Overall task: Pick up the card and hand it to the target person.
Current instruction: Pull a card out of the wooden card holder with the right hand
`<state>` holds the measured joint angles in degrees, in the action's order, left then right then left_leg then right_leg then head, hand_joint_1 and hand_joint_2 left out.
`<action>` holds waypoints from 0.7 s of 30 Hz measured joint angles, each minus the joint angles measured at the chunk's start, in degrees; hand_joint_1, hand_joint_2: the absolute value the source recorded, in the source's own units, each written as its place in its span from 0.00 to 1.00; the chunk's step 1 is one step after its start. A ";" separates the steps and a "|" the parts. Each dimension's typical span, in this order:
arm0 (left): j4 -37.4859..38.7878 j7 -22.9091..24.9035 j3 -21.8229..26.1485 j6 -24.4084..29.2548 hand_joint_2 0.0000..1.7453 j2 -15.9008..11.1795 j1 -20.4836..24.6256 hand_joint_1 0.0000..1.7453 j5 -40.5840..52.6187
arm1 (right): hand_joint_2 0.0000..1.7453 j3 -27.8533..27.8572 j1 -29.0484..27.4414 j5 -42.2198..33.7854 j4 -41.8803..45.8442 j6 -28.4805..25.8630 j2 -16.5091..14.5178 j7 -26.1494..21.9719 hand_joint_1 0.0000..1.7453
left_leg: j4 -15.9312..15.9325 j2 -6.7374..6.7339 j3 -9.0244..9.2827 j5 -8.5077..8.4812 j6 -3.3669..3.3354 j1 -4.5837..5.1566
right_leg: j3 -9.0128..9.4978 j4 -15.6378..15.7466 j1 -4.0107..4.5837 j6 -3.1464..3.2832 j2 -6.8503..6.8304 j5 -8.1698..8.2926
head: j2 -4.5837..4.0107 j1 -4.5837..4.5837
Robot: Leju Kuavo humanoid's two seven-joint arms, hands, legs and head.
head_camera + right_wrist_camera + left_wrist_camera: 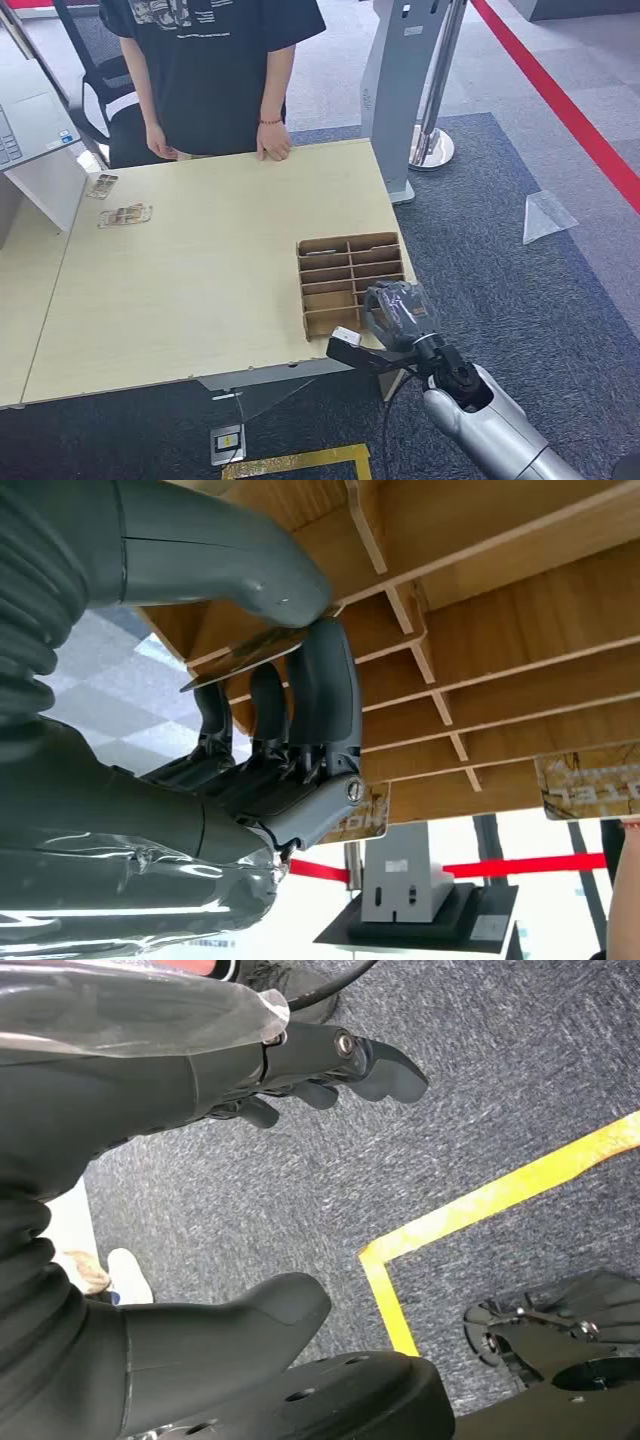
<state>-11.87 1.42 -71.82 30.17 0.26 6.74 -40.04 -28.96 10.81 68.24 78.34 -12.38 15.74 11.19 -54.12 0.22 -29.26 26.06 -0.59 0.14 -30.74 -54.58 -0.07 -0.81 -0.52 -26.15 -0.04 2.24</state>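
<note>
Wooden rack (pixel 349 280): sitting at the desk's (pixel 189 290) near right corner.
Right hand (pixel 287 695): pinching a card (pixel 245 658) over the rack.
Left hand (pixel 249 1210): hanging open, holding nothing.
Remaining: passing it to the person (pixel 211 70) waiting at the far edge.

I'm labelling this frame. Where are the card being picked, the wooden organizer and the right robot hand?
card (pixel 241 658): right wrist view, its thin edge between thumb and fingers.
wooden organizer (pixel 349 243): head view, its far rim.
right robot hand (pixel 398 312): head view, its grey back.
</note>
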 joint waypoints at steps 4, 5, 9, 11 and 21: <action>0.00 0.02 0.00 -0.05 1.00 0.01 -0.01 0.00 0.00 | 1.00 -0.17 -0.01 0.70 0.03 0.50 0.00 0.29 0.67 | 0.00 0.00 0.00 0.00 0.00 0.00 | 0.00 0.00 0.00 0.00 0.00 0.00 | 0.01 0.00; 0.00 0.02 0.00 -0.09 1.00 0.01 -0.01 0.00 0.00 | 1.00 -0.21 -0.01 0.82 0.04 0.61 0.00 0.37 0.67 | 0.00 0.00 0.00 0.00 0.00 0.00 | 0.00 0.00 0.00 0.00 0.00 0.00 | 0.01 0.00; 0.00 0.03 0.00 -0.21 1.00 0.02 -0.02 0.00 0.00 | 1.00 -0.31 -0.01 1.05 0.34 0.95 0.00 0.40 0.68 | 0.00 0.00 0.00 0.00 0.00 0.00 | 0.00 0.00 0.00 0.00 0.00 0.00 | 0.00 0.00; 0.00 0.05 0.00 -0.25 1.00 0.02 -0.02 0.00 0.00 | 1.00 -0.33 -0.01 1.06 0.56 1.29 0.00 0.15 0.59 | 0.00 0.00 0.00 0.00 0.00 0.00 | 0.00 0.00 0.00 0.00 0.00 0.00 | 0.00 0.00; 0.00 0.10 0.00 -0.32 1.00 0.02 -0.02 0.00 -0.04 | 1.00 -0.39 0.00 -0.46 1.41 2.45 0.02 -1.71 0.36 | 0.00 0.00 0.00 0.00 0.00 0.00 | -0.01 0.00 0.00 0.00 0.01 0.00 | 0.00 -0.01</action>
<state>-11.87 1.52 -71.82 29.86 0.28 6.72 -40.09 -29.35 10.81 67.78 79.75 -9.93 15.76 9.48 -54.12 0.22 -29.26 26.06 -0.59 0.14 -30.75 -54.58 -0.07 -0.81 -0.51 -26.15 -0.04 2.23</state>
